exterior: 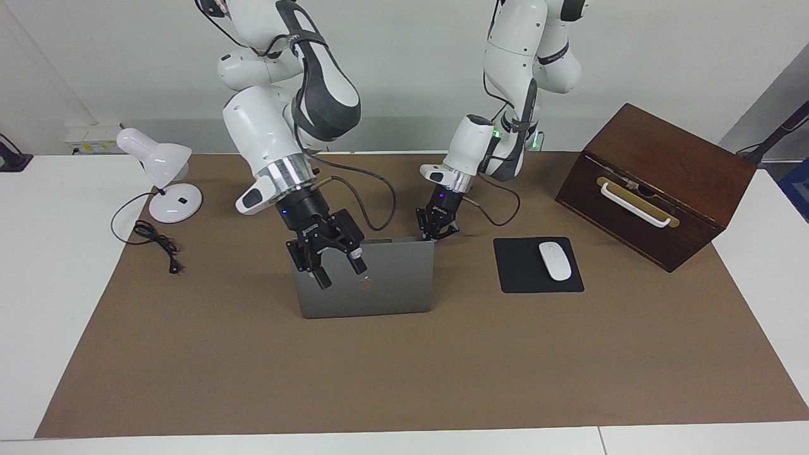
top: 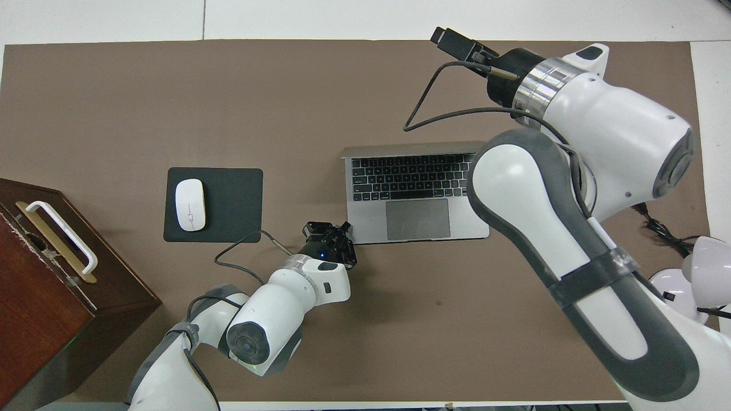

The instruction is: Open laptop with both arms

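Observation:
The silver-grey laptop (exterior: pixel 379 294) stands open on the brown mat, its lid upright and the apple logo facing away from the robots. Its keyboard (top: pixel 408 176) and base show in the overhead view. My right gripper (exterior: pixel 341 273) hangs open at the lid's upper corner toward the right arm's end, fingertips apart and holding nothing. In the overhead view much of the right arm shows clearly. My left gripper (exterior: pixel 436 232) (top: pixel 334 235) is shut, low at the base's corner nearest the robots, toward the left arm's end.
A black mouse pad (exterior: pixel 521 281) with a white mouse (exterior: pixel 555 260) lies beside the laptop toward the left arm's end. A brown wooden box (exterior: pixel 657 177) with a white handle stands past it. A white desk lamp (exterior: pixel 161 170) and its cord (exterior: pixel 155 243) sit at the right arm's end.

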`<state>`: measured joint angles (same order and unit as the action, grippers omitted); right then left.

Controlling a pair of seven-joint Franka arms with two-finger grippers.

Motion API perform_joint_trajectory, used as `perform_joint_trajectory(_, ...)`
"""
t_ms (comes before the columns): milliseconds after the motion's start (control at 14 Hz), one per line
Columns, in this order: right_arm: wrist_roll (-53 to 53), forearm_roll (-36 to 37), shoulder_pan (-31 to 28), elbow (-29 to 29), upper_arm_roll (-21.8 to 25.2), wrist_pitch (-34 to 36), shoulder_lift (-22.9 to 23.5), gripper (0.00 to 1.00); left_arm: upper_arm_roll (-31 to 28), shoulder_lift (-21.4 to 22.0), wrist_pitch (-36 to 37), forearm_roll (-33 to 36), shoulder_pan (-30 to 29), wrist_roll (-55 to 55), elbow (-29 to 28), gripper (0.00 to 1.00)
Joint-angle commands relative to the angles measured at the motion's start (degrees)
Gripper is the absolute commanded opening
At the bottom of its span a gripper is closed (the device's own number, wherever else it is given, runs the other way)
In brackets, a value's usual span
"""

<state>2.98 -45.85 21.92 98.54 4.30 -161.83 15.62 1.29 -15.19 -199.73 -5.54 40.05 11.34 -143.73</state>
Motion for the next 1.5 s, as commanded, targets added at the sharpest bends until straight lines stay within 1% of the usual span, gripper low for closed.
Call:
perform_joint_trajectory(0,3.6,7.1,-4.6,-6.0,-0.6,7.2,2.8,1.00,0.2,-2.7,-1.0,-0.1,2.4,-0.4,2.2,0.00)
perform_joint_trajectory(71,5.4,8.9,-5.9,-7.7,-0.6,10.7,2.8,1.00,0.2,-2.7,-1.0,-0.1,2.4,-0.3,2.2,0.00)
perform_joint_trajectory(214,8.3,12.1,-8.9,-8.9,-0.3,19.5,1.5,1.00,0.2,-2.7,-1.0,-0.1,2.4,-0.3,2.3,0.00)
perform_joint_trajectory(357,8.5,15.2,-15.4,-8.9,-0.1,35.7,-3.9,1.00,0.2,-2.7,-1.0,-0.1,2.4,-0.4,2.3,0.00)
perform_joint_trajectory(500,9.0,21.9,-21.3,-8.9,-0.2,47.5,-8.6,1.00,0.2,-2.7,-1.0,-0.1,2.4,-0.4,2.3,0.00)
perform_joint_trajectory(571,9.8,25.9,-22.9,-9.0,-0.1,52.0,-10.1,1.00,0.2,-2.7,-1.0,-0.1,2.4,-0.4,2.3,0.00)
perform_joint_trajectory(786,9.4,34.8,-24.5,-8.9,0.0,61.1,-14.3,1.00,0.3,-2.7,-1.0,-0.1,2.0,-0.4,2.5,0.00)
perform_joint_trajectory(1000,5.0,36.7,-26.0,-6.8,-0.1,66.4,-17.5,1.00,0.3,-1.7,-0.8,-0.3,1.1,-1.1,2.5,0.00)
perform_joint_trajectory(1143,-1.9,39.1,-25.2,-2.3,-0.3,65.9,-20.7,1.00,0.4,-0.2,-0.6,-0.4,-0.1,-1.4,2.5,0.00)
perform_joint_trajectory(1214,-3.5,39.9,-25.1,-0.9,-0.8,65.9,-21.5,1.00,0.4,0.5,-0.6,-0.4,-0.2,-1.5,2.3,0.00)
perform_joint_trajectory(1286,-4.7,39.9,-24.5,1.5,-1.0,65.3,-22.7,1.00,0.4,1.2,-0.6,-0.4,-0.7,-1.6,2.1,0.00)
perform_joint_trajectory(1429,-6.6,40.1,-22.8,10.3,-1.0,57.4,-26.9,1.00,0.4,2.1,-0.5,-0.5,-0.8,-1.9,1.7,0.00)
